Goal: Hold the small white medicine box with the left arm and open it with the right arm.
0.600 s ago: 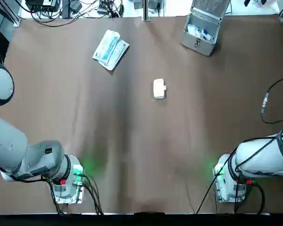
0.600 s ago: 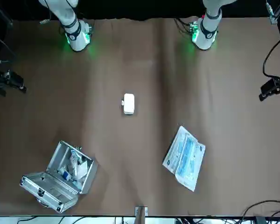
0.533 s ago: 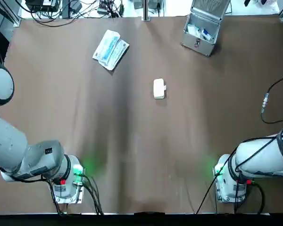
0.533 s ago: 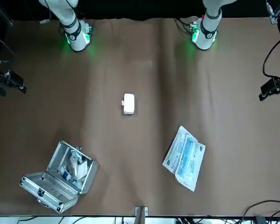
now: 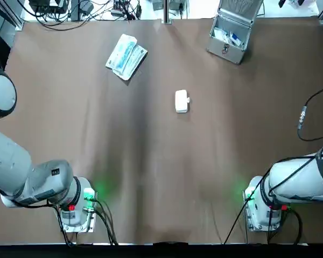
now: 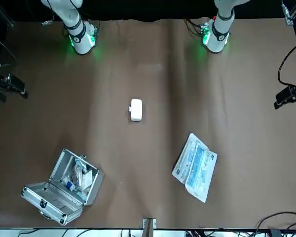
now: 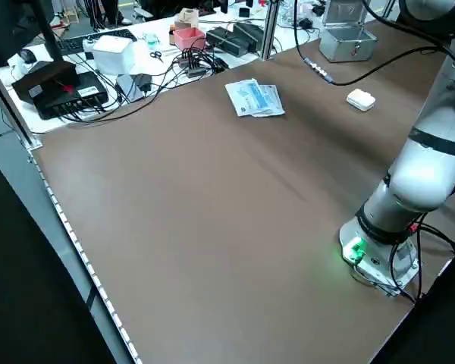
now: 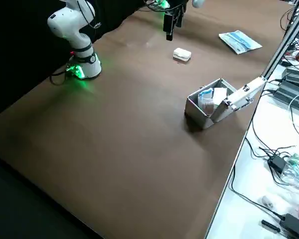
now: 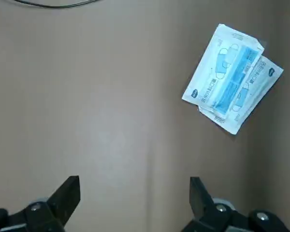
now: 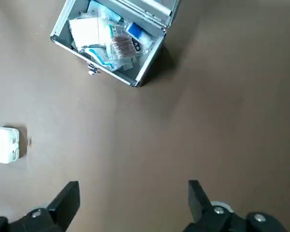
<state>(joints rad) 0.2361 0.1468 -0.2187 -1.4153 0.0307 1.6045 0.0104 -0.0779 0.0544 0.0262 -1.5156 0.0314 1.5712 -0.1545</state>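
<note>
Brown table (image 5: 151, 161) shows in every view. Left arm (image 5: 32, 177) and right arm (image 5: 299, 180) are both pulled back at their own outer sides of the table, nowhere near the work. Metal case (image 5: 232, 33) sits at the far right corner, lid up, packets inside. Mask packet (image 5: 126, 56) lies flat at far left of centre. White box (image 5: 181, 101) is alone near the table middle, slightly toward the far side, between packet and case but well apart from both, lying flat, lid closed, nothing touching it. Left gripper (image 9: 133, 193) is high over the table with fingers spread wide and nothing between them; right gripper (image 10: 133, 193) is the same, spread and empty. Task not yet started.

Handling, as a guess: the box looks small, light and rigid with smooth faces, so it would likely skid on the cloth if pushed from one side and needs pinching from both. Best hold for the left looks to be across the two long sides low on the body, leaving the lid and the small tab (image 5: 188, 100) on its edge free for the right to pry.

View differences: the top view shows only arm bases and links, no fingers; the wrist views show the finger spread. The right wrist view catches the box at its edge plus the case contents; the left wrist view sees only the mask packet, no box. The left side view shows desk clutter beyond the table that the top view mostly crops.
</note>
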